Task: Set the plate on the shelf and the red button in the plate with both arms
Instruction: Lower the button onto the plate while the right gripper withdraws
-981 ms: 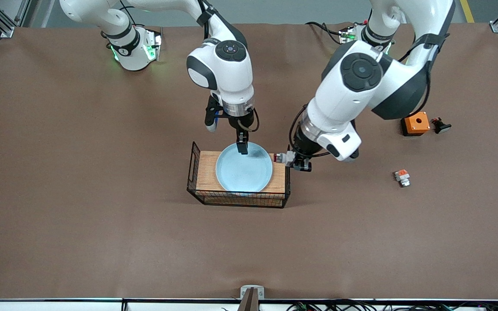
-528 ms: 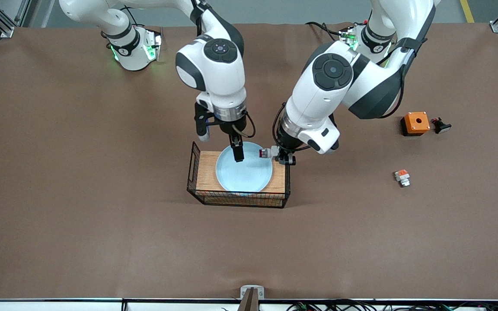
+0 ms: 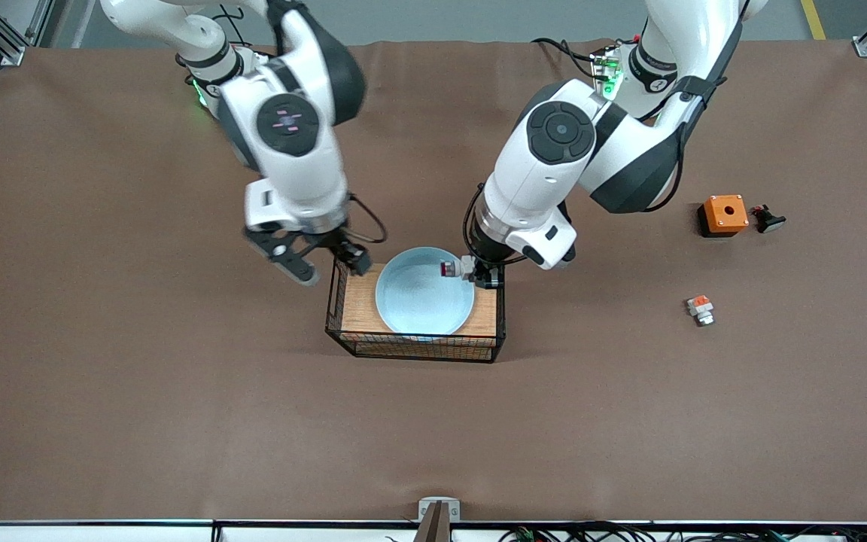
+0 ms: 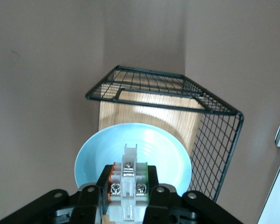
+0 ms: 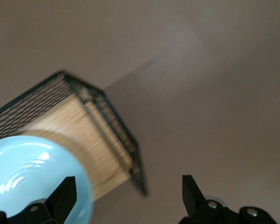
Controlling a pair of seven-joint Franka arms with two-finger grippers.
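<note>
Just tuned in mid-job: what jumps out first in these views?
The pale blue plate sits on the wooden-topped wire basket mid-table. The left gripper holds the red button over the plate's rim, while the open right gripper hangs over the basket's end toward the right arm.

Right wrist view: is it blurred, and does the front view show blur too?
Right wrist view: wire basket edges smeared, plate soft. Front view: right hand streaked; plate and left hand sharp. Left wrist view: crisp, red button clear.
</note>
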